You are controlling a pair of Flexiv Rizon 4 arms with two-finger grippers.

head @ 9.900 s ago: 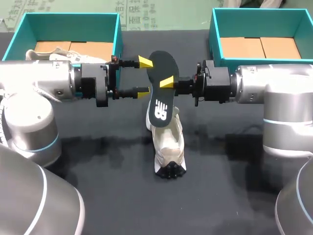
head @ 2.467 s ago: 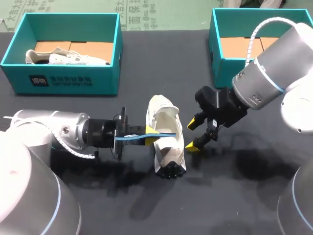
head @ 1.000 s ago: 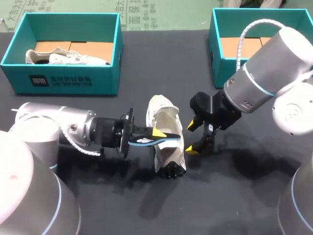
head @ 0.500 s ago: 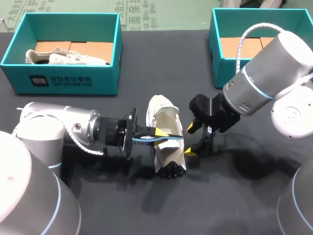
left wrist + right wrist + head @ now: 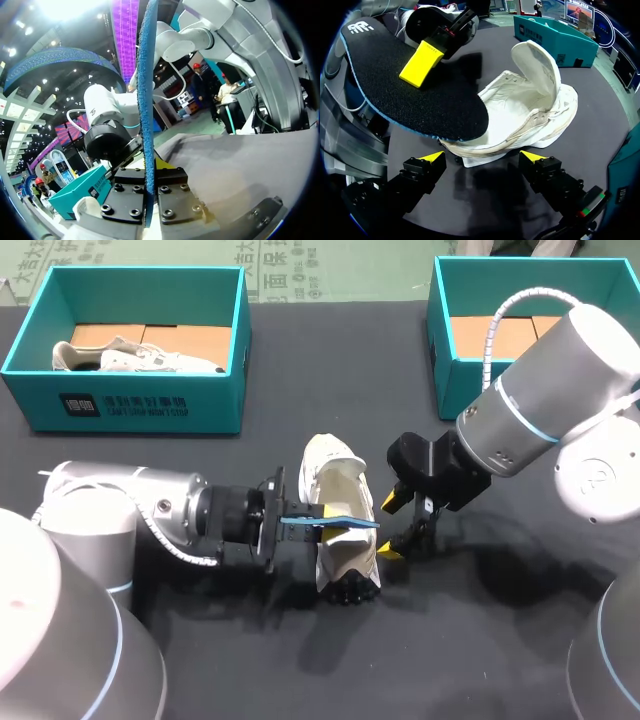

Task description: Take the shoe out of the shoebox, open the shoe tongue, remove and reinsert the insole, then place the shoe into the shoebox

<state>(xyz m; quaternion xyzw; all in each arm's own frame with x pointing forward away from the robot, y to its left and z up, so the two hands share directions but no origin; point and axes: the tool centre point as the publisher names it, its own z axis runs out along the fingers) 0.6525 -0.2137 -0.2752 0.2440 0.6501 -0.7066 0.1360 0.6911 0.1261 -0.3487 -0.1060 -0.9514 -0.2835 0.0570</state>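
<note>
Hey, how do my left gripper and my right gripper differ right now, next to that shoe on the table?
The left gripper is shut on the insole, holding it over the shoe. The right gripper is open and holds nothing. The left gripper lies level, on the left of the shoe, while the right gripper tilts down toward the table on the shoe's other side. Both have yellow tips and sit close beside the shoe.

Bright overhead light — soft shadows, some glare
</note>
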